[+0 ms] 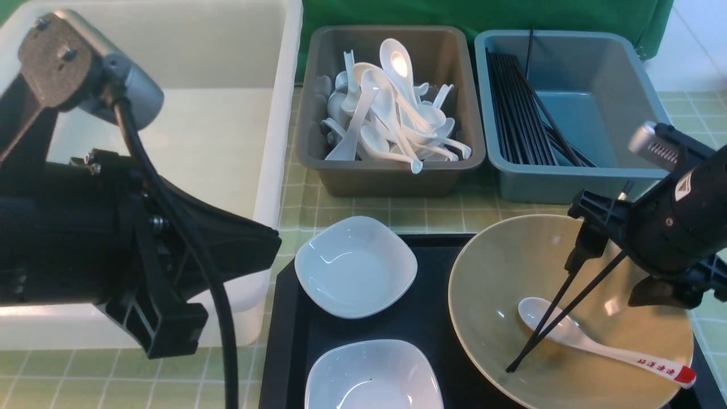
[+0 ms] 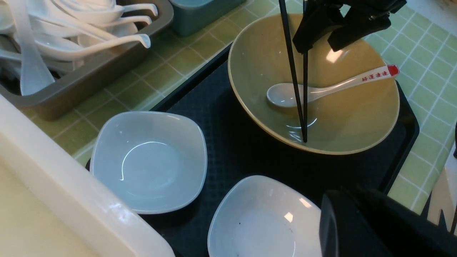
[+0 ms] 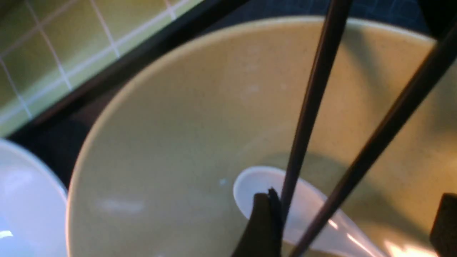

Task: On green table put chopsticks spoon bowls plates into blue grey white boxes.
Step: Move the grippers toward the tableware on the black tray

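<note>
Over the green table (image 1: pixel 341 211), checked in white lines, we see the right hand (image 1: pixel 612 279) poised above the tan bowl (image 1: pixel 494 295) at four o'clock, its fingers spread wide and pinching nothing. The chopsticks (image 1: pixel 568 311) stand steeply tilted between those fingers, apart at the top and closing toward their tips, which rest on the inside of the bowl near its seven o'clock side. In the right wrist view one stick runs just beside a finger (image 3: pixel 262 228), and we cannot tell whether the two touch. The sticks cross over the scoop of the spoon (image 1: pixel 608 352), which lies in the bowl with its red-tipped handle resting on the rim at the bowl's four o'clock. The bowl sits on a black tray (image 1: pixel 431 335) at six o'clock and shares it with two white plates. The far plate (image 1: pixel 355 267) overhangs the tray's eleven o'clock corner onto the cloth, and the near plate (image 1: pixel 372 375) lies just beside it toward six. Three boxes stand along the far side. The white tub (image 1: pixel 278 142) is at ten o'clock. The grey box (image 1: pixel 392 177) at twelve is heaped with plain white spoons (image 1: pixel 392 113). The blue box (image 1: pixel 568 183) at one o'clock holds black sticks (image 1: pixel 519 113) along its nine o'clock wall. The left hand (image 1: pixel 170 329) hangs at eight o'clock, over the near wall of the white tub, its fingers pressed together.
</note>
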